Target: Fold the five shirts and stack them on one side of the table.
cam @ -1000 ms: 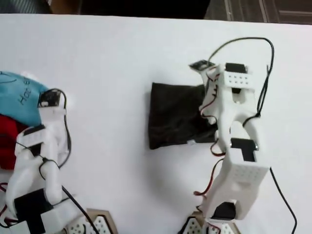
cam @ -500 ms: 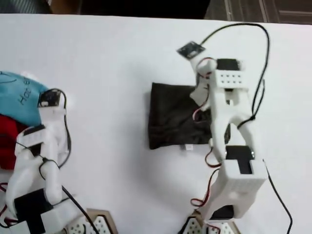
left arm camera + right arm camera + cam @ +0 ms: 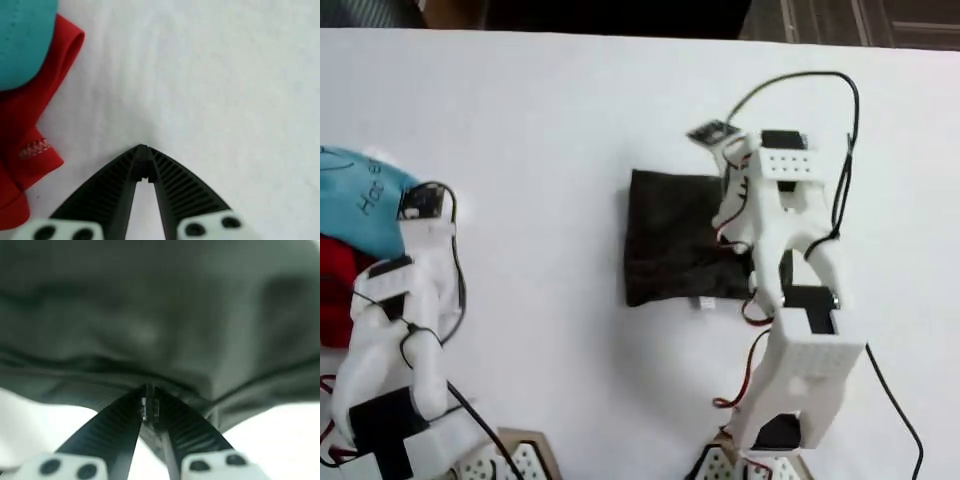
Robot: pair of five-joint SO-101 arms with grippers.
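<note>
Black shirt [image 3: 670,240], folded to a rough rectangle, lies on the tabletop [image 3: 540,120], and the right arm's fingers [image 3: 120,425] pinch the cloth at its edge, probably to fold it again or drag it off. Well apart from the black shirt, on the side away from that arm, a teal shirt [image 3: 355,200] overlaps a red shirt [image 3: 335,290], seemingly the stack. The left arm's fingers [image 3: 110,190] hover there pressed together, holding nothing.

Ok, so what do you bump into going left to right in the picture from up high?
teal shirt → left arm → black shirt → right arm
</note>
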